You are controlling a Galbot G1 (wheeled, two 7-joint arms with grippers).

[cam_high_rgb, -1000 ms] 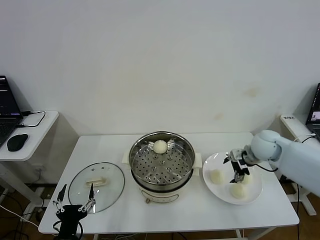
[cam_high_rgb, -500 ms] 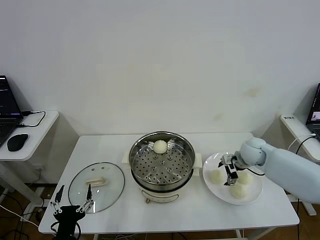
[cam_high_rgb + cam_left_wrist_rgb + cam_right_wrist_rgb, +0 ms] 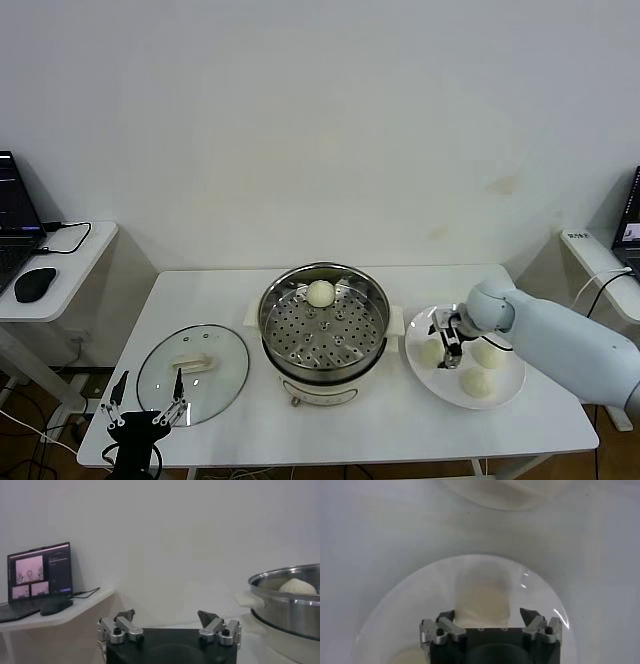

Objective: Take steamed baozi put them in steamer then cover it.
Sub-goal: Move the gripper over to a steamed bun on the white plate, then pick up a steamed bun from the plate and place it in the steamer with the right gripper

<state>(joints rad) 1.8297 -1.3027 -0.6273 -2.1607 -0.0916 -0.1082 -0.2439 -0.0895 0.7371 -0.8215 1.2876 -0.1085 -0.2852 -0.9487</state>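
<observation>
A plain off-white wall (image 3: 320,130) fills the space behind the white tabletop (image 3: 400,420), evenly lit, with a couple of faint smudges on it to the right of the tabletop's middle. Left of the tabletop stands a smaller white side desk (image 3: 50,285), set a little higher and close against the wall. On it sit an open laptop (image 3: 12,225) with a lit screen, a black computer mouse (image 3: 35,284) and a dark cable (image 3: 70,238) looping toward the wall. Right of the tabletop, another white surface (image 3: 600,265) carries the edge of a second laptop (image 3: 630,225). Dark floor (image 3: 30,450) shows below the side desk.
</observation>
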